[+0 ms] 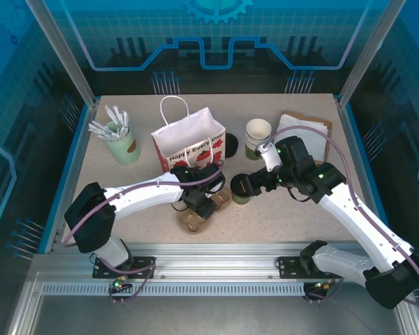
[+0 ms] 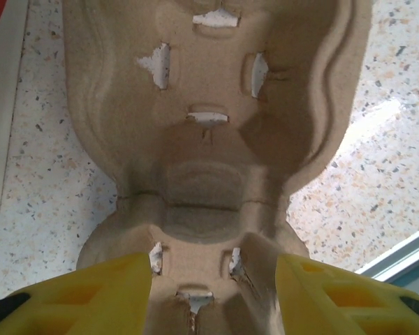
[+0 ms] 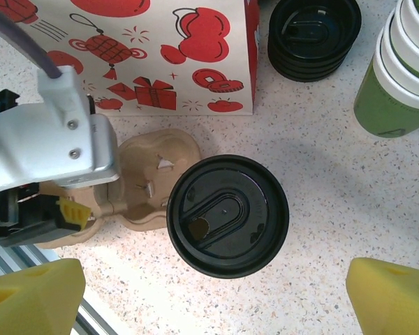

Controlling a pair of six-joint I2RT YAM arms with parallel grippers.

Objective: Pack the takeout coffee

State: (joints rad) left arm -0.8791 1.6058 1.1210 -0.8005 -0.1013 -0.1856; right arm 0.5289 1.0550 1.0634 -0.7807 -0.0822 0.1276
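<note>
The takeout coffee (image 1: 240,188), a green cup under a round black lid (image 3: 228,215), stands upright on the table, touching the right end of a brown pulp cup carrier (image 1: 194,219). My right gripper (image 1: 255,183) hovers over it, open; its yellow fingers (image 3: 31,296) sit wide apart on either side of the lid, clear of it. My left gripper (image 1: 199,194) is low over the carrier's (image 2: 209,105) left pocket. Its fingers (image 2: 84,296) are drawn in on the pocket's walls. The carrier's (image 3: 153,164) pockets are empty.
A white paper bag with red prints (image 1: 188,143) stands open just behind the carrier. A stack of black lids (image 1: 231,145) and a stack of lidless green cups (image 1: 258,136) are behind the coffee. A pale green cup of sticks (image 1: 122,146) is far left, napkins (image 1: 307,129) far right.
</note>
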